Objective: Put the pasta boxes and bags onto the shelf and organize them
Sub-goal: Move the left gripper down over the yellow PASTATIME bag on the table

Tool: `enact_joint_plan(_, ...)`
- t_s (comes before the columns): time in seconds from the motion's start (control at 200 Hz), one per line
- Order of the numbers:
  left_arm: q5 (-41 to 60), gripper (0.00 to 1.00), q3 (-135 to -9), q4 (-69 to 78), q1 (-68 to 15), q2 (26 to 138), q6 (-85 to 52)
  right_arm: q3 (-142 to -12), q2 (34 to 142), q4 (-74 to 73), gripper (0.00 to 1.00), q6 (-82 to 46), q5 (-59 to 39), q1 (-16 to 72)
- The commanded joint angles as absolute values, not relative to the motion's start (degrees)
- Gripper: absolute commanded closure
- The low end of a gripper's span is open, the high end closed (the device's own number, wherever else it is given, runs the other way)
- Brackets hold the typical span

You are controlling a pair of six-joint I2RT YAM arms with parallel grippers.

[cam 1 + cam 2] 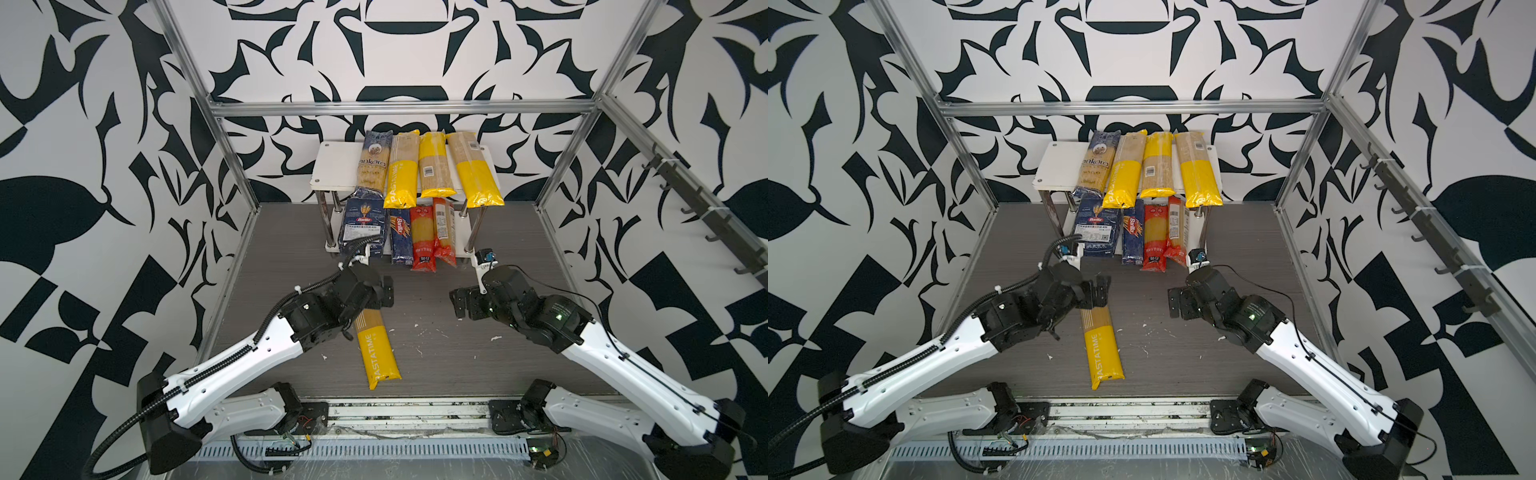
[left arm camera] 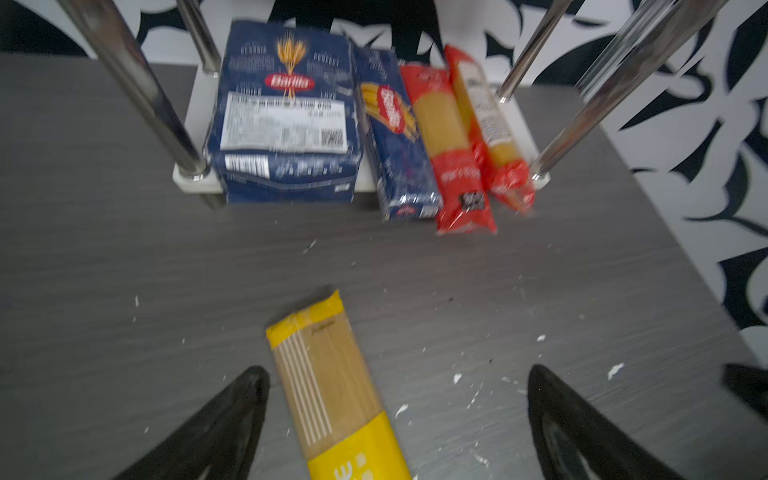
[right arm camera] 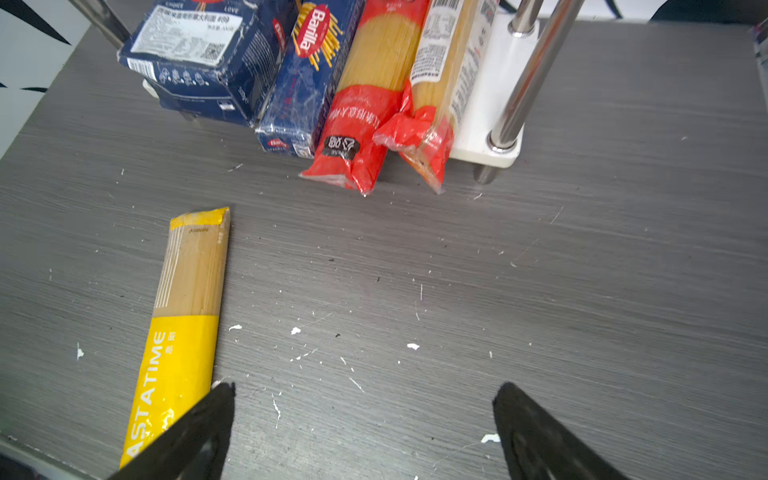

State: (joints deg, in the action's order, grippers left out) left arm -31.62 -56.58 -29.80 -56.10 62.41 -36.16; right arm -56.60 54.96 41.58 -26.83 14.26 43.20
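One yellow-and-clear PASTATIME spaghetti bag (image 1: 376,349) lies flat on the grey wood-grain counter (image 1: 436,353), not yet shelved. In both top views its far end sits under the left end effector (image 1: 382,291). All other stock is on the white two-tier shelf with chrome posts (image 1: 332,166). The top board holds the dark-blue ankara bag (image 1: 372,166) and three yellow-and-clear bags (image 1: 434,166). The lower board holds the wide dark-blue Barilla box (image 1: 361,228), the narrow dark-blue Barilla box (image 1: 401,237) and two red-and-clear bags (image 1: 424,237). The right end effector (image 1: 461,303) hangs over the counter, well apart from the loose bag.

Left wrist view: jaws spread wide and empty. The loose bag runs between them, off-centre, close to one finger and skewed. Recommendation: centre over the bag, square the jaws across its narrow width, lower until the fingers flank both long sides, then close gently, since dry spaghetti snaps. A grip nearer mid-length should limit sagging.

Right wrist view: jaws wide, nothing held, the bag off to one side. Judged destination: the bare strip of top board beside the ankara bag, laid parallel to its neighbours.
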Motion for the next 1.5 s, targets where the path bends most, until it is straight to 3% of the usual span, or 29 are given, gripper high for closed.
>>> enact_joint_plan(0.0,-36.6,0.01,-52.6,-31.2,-58.4,60.7,-44.7,-56.8,55.3,39.3,0.00,-28.1,13.1,43.1)
enact_joint_plan(0.515,-36.6,0.01,-39.3,-24.8,-64.0,62.6,-55.9,-55.1,52.7,40.8,0.00,-29.8,13.1,43.2)
enact_joint_plan(1.15,-33.2,0.01,-34.3,-25.4,-70.4,74.3,-71.1,-54.4,51.7,41.1,0.00,-30.4,13.0,43.6)
enact_joint_plan(1.495,-29.1,0.01,-35.0,-19.8,-70.5,81.8,-70.9,-53.7,51.3,41.0,0.00,-30.4,13.2,43.6)
